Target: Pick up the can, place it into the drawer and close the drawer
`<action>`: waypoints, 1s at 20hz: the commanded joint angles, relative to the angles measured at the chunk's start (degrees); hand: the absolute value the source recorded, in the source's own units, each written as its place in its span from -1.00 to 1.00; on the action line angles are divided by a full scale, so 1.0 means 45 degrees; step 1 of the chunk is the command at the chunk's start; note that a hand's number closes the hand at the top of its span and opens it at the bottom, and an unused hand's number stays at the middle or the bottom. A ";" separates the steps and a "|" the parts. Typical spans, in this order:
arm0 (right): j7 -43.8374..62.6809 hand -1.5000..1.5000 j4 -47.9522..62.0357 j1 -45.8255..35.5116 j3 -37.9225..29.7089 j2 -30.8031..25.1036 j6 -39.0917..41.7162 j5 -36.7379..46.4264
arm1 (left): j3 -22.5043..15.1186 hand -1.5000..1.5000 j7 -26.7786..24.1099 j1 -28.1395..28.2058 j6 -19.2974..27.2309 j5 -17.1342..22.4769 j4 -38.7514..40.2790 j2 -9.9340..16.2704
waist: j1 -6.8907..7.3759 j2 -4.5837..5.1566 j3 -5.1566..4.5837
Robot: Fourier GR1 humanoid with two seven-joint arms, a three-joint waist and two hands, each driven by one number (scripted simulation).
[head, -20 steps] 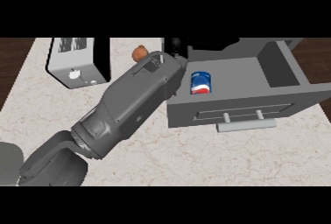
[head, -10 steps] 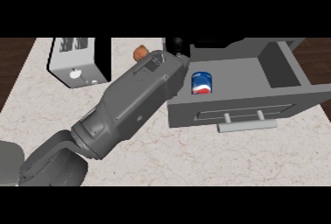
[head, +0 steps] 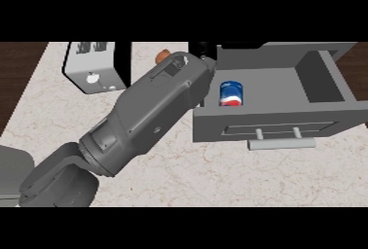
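The grey drawer [head: 277,114] stood open, and the blue can [head: 230,93] lay inside it against the left wall. A grey forearm [head: 147,114] reached diagonally up from the lower left to the drawer's left rear corner. Its hand [head: 204,50] was mostly hidden; open or closed, I could not tell. A toaster [head: 93,67] sat at the counter's [head: 215,170] rear left.

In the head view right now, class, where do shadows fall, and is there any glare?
Head view: the drawer's inner walls darken around the can; the dark band at the toaster is its own black side; lighting is flat, no glare on the counter.
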 commanded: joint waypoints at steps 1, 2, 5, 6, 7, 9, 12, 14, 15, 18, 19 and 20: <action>-0.0132 -1.00 -0.0086 -0.0725 0.1599 0.0212 -0.0248 0.2904 | 0.0202 -1.00 0.0510 -0.0682 0.0386 0.0299 -0.0132 -0.0001 | 0.0282 -0.0056 0.0002; -0.0155 -1.00 0.0273 -0.1194 0.2263 0.0298 -0.0448 0.3758 | 0.0058 -1.00 0.0098 -0.0130 -0.0106 0.0071 -0.0118 -0.0001 | 0.0493 -0.0046 -0.0005; -0.0731 -1.00 0.1356 -0.1964 0.3243 0.0010 -0.0806 0.5855 | -0.0142 -1.00 0.0073 0.0179 0.0138 0.0131 -0.0330 -0.0001 | 0.0548 -0.0036 0.0000; -0.0581 -1.00 0.1317 -0.2129 0.3705 -0.0003 -0.0951 0.6438 | 0.0184 -1.00 0.0848 -0.0774 -0.0163 0.0033 0.0221 -0.0001 | 0.0607 -0.0057 -0.0004; -0.1375 -1.00 0.1633 -0.1738 0.4311 0.0503 -0.1395 0.7402 | 0.0285 -1.00 0.0225 -0.0152 -0.0047 0.0189 -0.0031 -0.0001 | 0.0507 -0.0050 0.0003; -0.0605 -1.00 0.2181 -0.2917 0.4977 0.0280 -0.1741 0.8161 | 0.0487 -1.00 0.0410 0.0052 -0.0331 0.0019 -0.0015 0.0192 | 0.0698 -0.0135 -0.0014; -0.2134 -1.00 0.4745 -0.3753 0.5016 0.0101 -0.3006 0.9416 | 0.0059 -1.00 0.1175 -0.0433 0.0732 -0.0149 -0.0652 0.0001 | 0.0753 -0.0165 0.0006; -0.1887 -1.00 0.5298 -0.4360 0.5704 -0.0135 -0.3107 1.0346 | -0.0033 -1.00 0.1168 0.0175 0.0060 -0.0393 -0.0631 0.0589 | 0.0814 -0.0179 -0.0007; -0.1657 -1.00 0.5619 -0.4663 0.6185 -0.0045 -0.3250 1.0902 | 0.0003 -1.00 0.1546 -0.0118 0.0366 -0.0412 -0.0788 0.0666 | 0.0850 -0.0206 -0.0009; -0.1891 -1.00 0.7546 -0.5926 0.6803 -0.0008 -0.3903 1.1920 | 0.0057 -1.00 0.1486 0.0156 0.0387 -0.0632 -0.0786 0.0792 | 0.0882 -0.0157 -0.0007; -0.2040 -1.00 0.8118 -0.6264 0.6591 -0.0232 -0.3977 1.2005 | -0.0052 -1.00 0.1820 0.0307 0.0467 -0.0707 -0.1090 0.0927 | 0.0908 -0.0197 -0.0006; -0.1362 -1.00 0.8152 -0.6536 0.7110 -0.0022 -0.3828 1.2547 | 0.0013 -1.00 0.1848 0.0698 0.0242 -0.0674 -0.1517 0.1287 | 0.0980 -0.0239 -0.0017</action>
